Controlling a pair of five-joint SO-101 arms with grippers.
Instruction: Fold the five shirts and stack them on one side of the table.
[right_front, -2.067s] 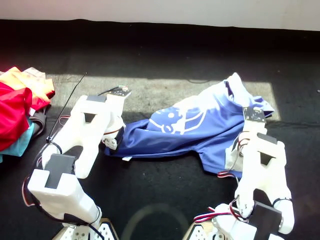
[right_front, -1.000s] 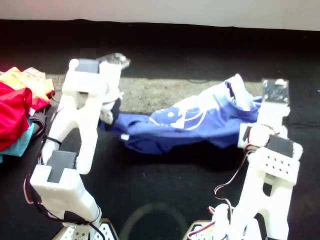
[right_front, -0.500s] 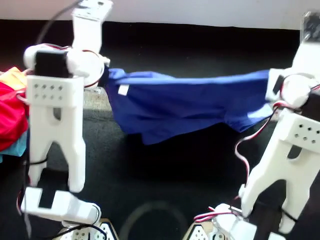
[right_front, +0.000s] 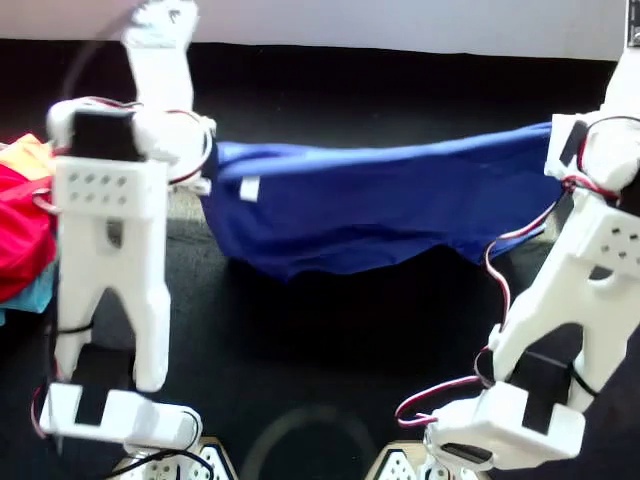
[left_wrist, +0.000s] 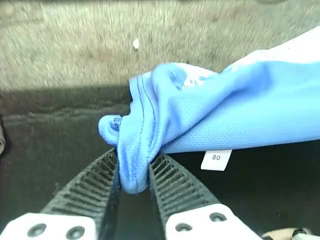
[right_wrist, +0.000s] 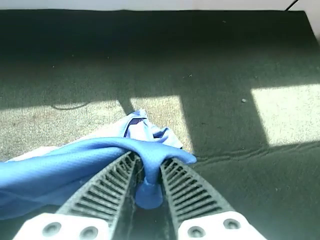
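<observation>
Blue shirt (right_front: 380, 205) aloft above table (right_front: 300, 340)

The number 80 on the small white tag (left_wrist: 216, 160) of the blue shirt (left_wrist: 250, 112)

**White Shells, Black Ribbed Fingers**

The left arm (right_front: 110, 220) and right arm (right_front: 590, 260) are white plastic with black servo blocks (right_front: 98, 133). Red, white and black cables (right_front: 493, 290) loop beside the right arm. The left gripper (left_wrist: 135, 155) and right gripper (right_wrist: 148, 159) carry black ribbed fingers (left_wrist: 85, 190) on white screwed mounts.
</observation>
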